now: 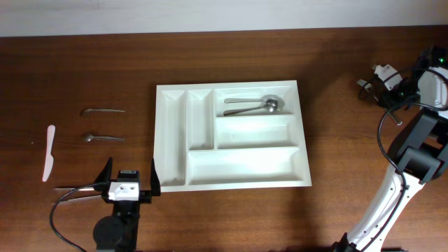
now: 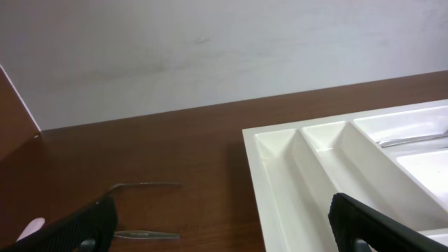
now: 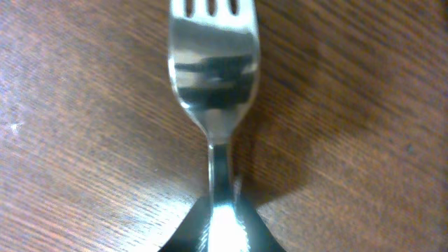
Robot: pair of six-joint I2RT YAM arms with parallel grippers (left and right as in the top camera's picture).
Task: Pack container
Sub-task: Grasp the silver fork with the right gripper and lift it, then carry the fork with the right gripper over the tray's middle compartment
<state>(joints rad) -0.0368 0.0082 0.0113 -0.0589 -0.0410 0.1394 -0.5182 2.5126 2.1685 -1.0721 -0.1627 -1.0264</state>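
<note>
The container (image 1: 245, 166), a white tray with several compartments, lies in the middle of the table, and two metal spoons (image 1: 255, 106) rest in its top right compartment. At the far right my right gripper (image 1: 373, 82) is shut on the handle of a metal fork (image 1: 362, 84). The right wrist view shows the fork (image 3: 213, 77) with its tines pointing away over the wood and the jaws pinched on its stem (image 3: 220, 227). Near the front left my left gripper (image 1: 129, 180) stands open and holds nothing, beside the container's left corner (image 2: 280, 182).
Two metal utensils (image 1: 102, 110) (image 1: 103, 138) lie left of the container, also seen in the left wrist view (image 2: 143, 185) (image 2: 143, 235). A white plastic knife (image 1: 49, 152) lies further left. Another thin utensil (image 1: 75, 187) lies by the left gripper.
</note>
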